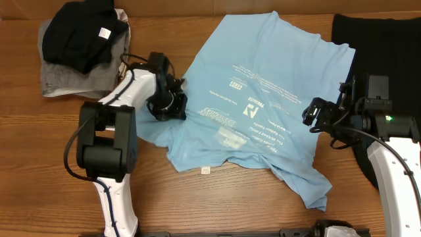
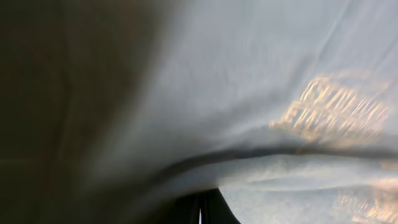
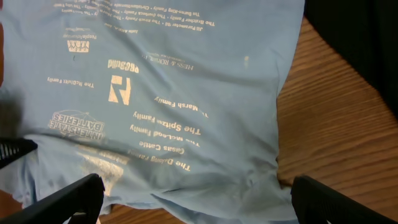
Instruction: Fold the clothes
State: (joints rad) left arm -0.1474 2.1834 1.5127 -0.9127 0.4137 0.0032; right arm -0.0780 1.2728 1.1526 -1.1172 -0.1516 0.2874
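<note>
The light blue T-shirt (image 1: 263, 99) lies spread across the middle of the table, print side up and rumpled along its near hem. My left gripper (image 1: 170, 108) sits on the shirt's left edge. In the left wrist view blue cloth (image 2: 261, 93) fills the frame and the dark fingers (image 2: 208, 211) are pressed together under a fold of it, shut on the shirt. My right gripper (image 1: 312, 117) hovers at the shirt's right edge. In the right wrist view it (image 3: 205, 205) stands wide open over the shirt's (image 3: 186, 93) right edge, holding nothing.
A large black garment (image 1: 378, 39) lies at the back right, partly under my right arm. A pile with a black garment (image 1: 82, 29) on grey cloth (image 1: 66, 82) sits at the back left. Bare wooden table (image 1: 39, 151) shows along the near side.
</note>
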